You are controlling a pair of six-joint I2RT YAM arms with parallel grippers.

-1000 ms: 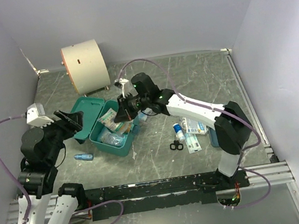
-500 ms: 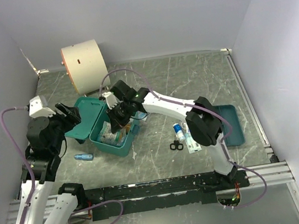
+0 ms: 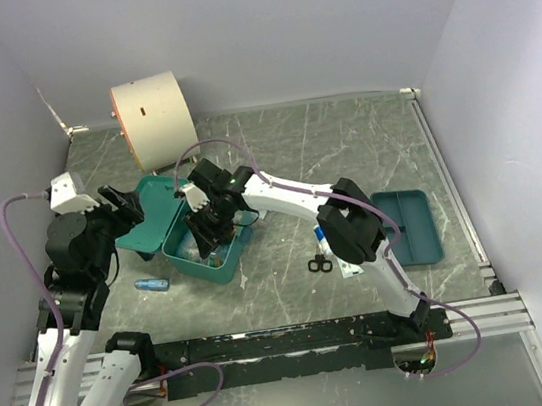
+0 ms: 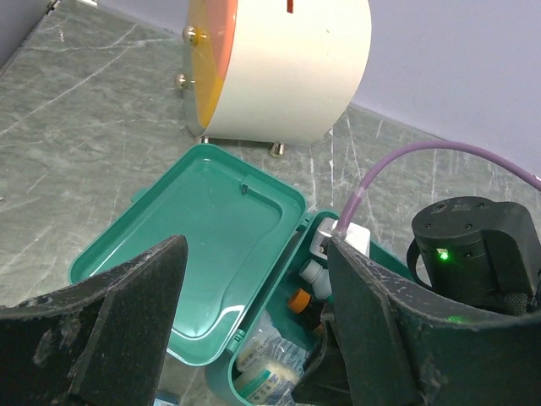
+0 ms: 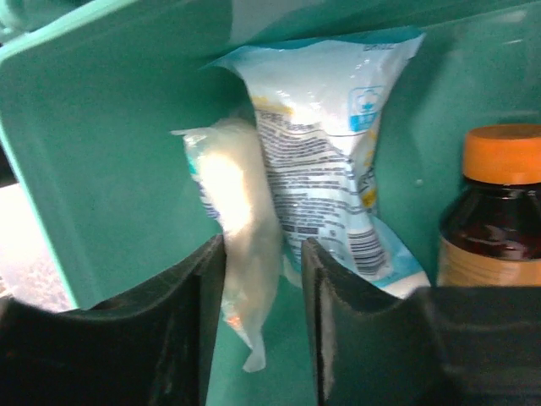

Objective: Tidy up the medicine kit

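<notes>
The medicine kit (image 3: 221,266), a teal box, stands open at the left middle with its lid (image 3: 155,217) laid back; the lid also shows in the left wrist view (image 4: 203,228). My right gripper (image 3: 205,234) is down inside the box. In its wrist view the right gripper (image 5: 262,245) is opening over a soft white packet (image 5: 241,211), next to a blue-white sachet (image 5: 321,144) and a brown bottle with an orange cap (image 5: 499,211). My left gripper (image 3: 125,208) hovers open and empty over the lid, as its wrist view shows (image 4: 258,245).
A cream drum (image 3: 153,119) stands behind the kit. A flat blue-teal tray (image 3: 407,224) lies at the right. Black scissors (image 3: 320,264), small boxes and a bottle (image 3: 342,238) lie right of the kit. A blue tube (image 3: 151,284) lies left of it.
My right gripper has moved left and down into the kit. My left gripper has shifted slightly up and left over the lid, and the tray has come into view.
</notes>
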